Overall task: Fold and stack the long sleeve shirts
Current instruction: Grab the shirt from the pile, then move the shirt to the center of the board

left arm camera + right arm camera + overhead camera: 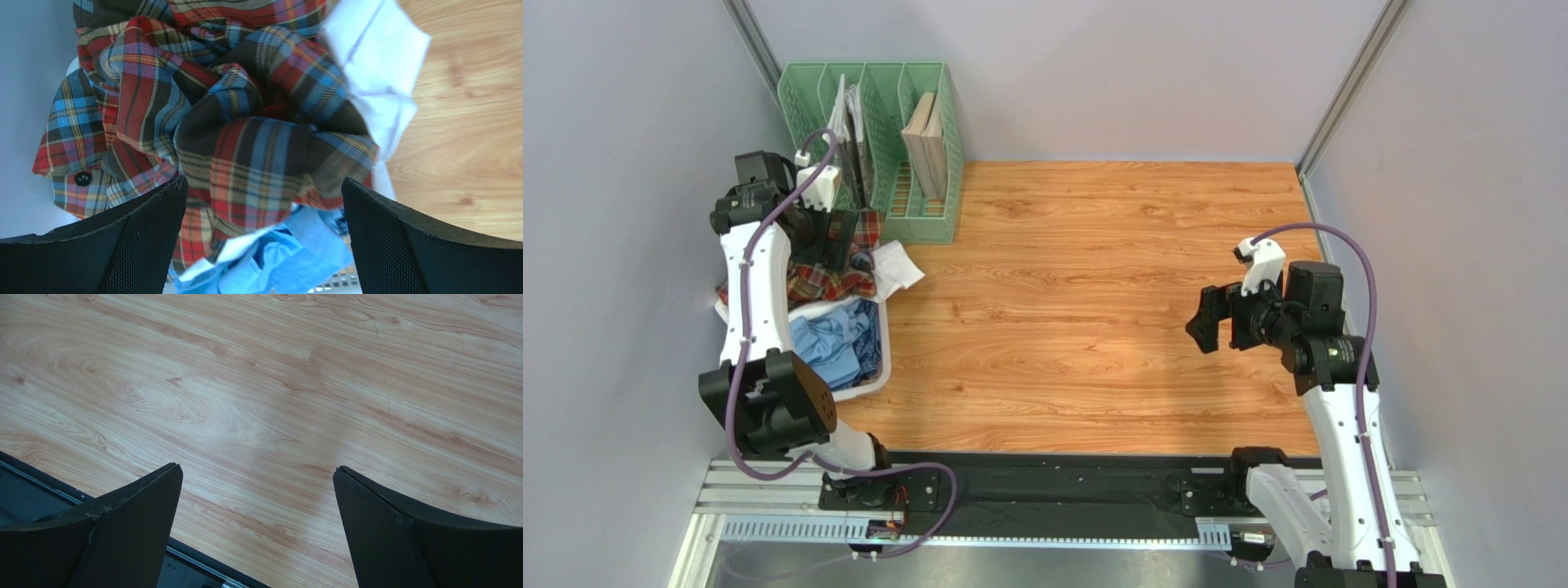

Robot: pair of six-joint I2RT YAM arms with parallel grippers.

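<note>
1. Tartan shirt (245, 141) lies crumpled on top of the heap in the white basket (870, 385) at the left edge of the counter (1100, 282). A white shirt (374, 67) spills over the rim toward the wood, and a light blue shirt (276, 257) sits lower in the heap, nearer the arm bases.
2. Left end effector (263, 184) hangs directly over the tartan bundle, spread wide and holding nothing. Whether its tips touch the cloth cannot be told.
3. Right end effector (1208, 321) hovers over bare wood, well apart from the basket, likewise wide and empty.
4. The step in hand looks like lifting the tartan out of the basket; no folding has begun.
5. To do it well, come straight down on the raised plaid ridge that sits between the fingers and close on that one thick fold only.
6. Keep the pinch shallow, so the blue cloth just below is not caught with it.
7. The placket with the dark button (83, 179) lies off to one side; a grip nearer it would likely make later spreading easier.
8. Lift until the hanging sleeves clear the rim before carrying toward the open wood, or the white shirt may be dragged out too.
</note>
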